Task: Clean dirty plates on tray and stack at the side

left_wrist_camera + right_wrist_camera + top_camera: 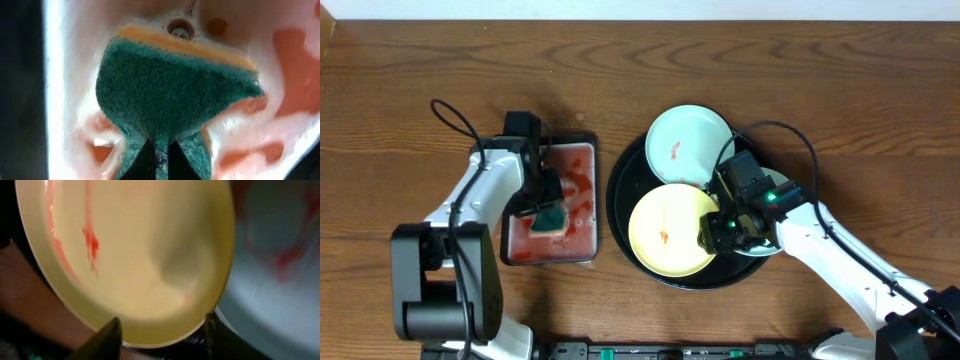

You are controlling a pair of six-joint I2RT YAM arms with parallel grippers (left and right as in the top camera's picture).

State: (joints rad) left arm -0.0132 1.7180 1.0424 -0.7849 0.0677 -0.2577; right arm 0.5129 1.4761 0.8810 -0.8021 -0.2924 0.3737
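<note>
The overhead view is evenly lit and sharp, with soft, short shadows on the wooden table. The left wrist view is very bright, nearly washed out around the green sponge, and dark at its left edge. The right wrist view is dim and blurred; the yellow plate is out of focus, the lower left corner dark.

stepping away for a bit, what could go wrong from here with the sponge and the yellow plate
1. The sponge, loose below the left fingers, sits over the red liquid in the small tray. It may drip on the wood on its way across, or smear rather than clean.
2. The right fingers stand open at the rim of the yellow plate, which overlaps the light blue plate. A shallow grip could slip or drag that plate.
</note>
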